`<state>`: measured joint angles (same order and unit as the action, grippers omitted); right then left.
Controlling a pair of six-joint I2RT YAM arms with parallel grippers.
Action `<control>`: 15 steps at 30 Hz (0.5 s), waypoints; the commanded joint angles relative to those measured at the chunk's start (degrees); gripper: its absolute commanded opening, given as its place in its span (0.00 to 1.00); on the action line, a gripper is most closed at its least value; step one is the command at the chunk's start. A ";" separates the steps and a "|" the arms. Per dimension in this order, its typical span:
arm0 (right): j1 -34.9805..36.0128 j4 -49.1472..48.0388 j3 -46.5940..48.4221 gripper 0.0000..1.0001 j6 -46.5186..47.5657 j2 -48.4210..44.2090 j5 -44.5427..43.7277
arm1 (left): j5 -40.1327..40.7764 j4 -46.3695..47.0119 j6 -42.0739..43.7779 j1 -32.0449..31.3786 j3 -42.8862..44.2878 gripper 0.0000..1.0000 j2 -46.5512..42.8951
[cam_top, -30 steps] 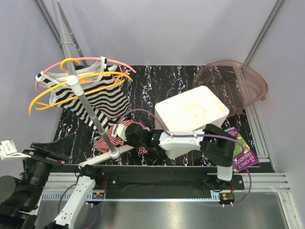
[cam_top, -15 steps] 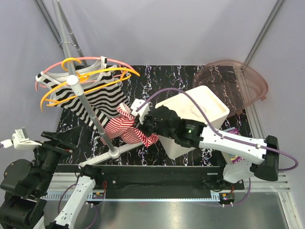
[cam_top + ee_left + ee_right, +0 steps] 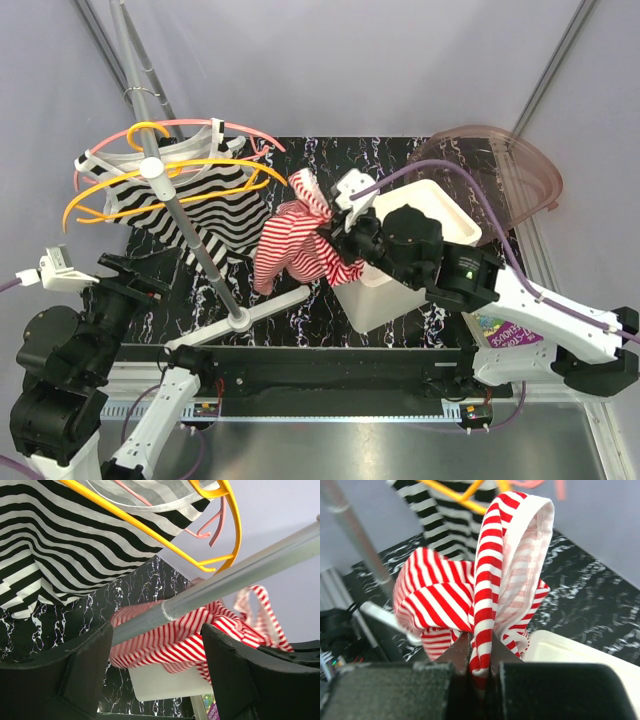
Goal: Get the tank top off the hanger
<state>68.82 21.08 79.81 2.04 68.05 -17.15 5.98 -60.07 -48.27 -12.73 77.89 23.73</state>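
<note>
Top view: right gripper (image 3: 337,226) clamped shut on a strap of the red-striped tank top (image 3: 293,252), which hangs bunched in the air between the rack pole (image 3: 195,245) and the white bin (image 3: 440,220), clear of every hanger as far as I can see; left gripper (image 3: 128,278) sits high at the left, jaws wide, holding nothing; a black-and-white top (image 3: 215,205) hangs on the pink hanger, with an empty orange hanger in front of it. Left wrist view: the pole crosses right in front of the open fingers; red fabric just behind it; orange hanger tip close overhead. Right wrist view: only a narrow strip of strap is pinched; the rest loops up and dangles. Risks, my guess: the thin pinch could slip on a quick swing and drop the top short of the bin; the loose loop could catch the pole or the orange tip and drag the rack. Surface is a black marbled mat (image 3: 340,165); plain grey walls; metal frame rails; a pink see-through cover (image 3: 500,160) at back right; a book (image 3: 505,330) by the bin.
</note>
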 commanded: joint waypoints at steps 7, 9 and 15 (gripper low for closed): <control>-22.48 2.38 12.37 0.00 -1.69 -1.70 -3.78 | -1.84 3.74 -0.77 -0.19 -1.42 0.74 1.24; -28.26 2.39 16.42 0.00 -0.65 0.66 -3.42 | -2.46 3.65 -1.91 -0.28 -2.21 0.73 0.71; -45.24 1.69 26.00 0.00 -7.82 9.88 -0.09 | -3.43 3.65 -3.06 -0.19 -3.18 0.73 0.97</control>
<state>32.32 25.80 100.29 0.23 72.69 -19.81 4.38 -59.48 -50.41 -12.75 74.43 24.43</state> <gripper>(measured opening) 0.044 0.733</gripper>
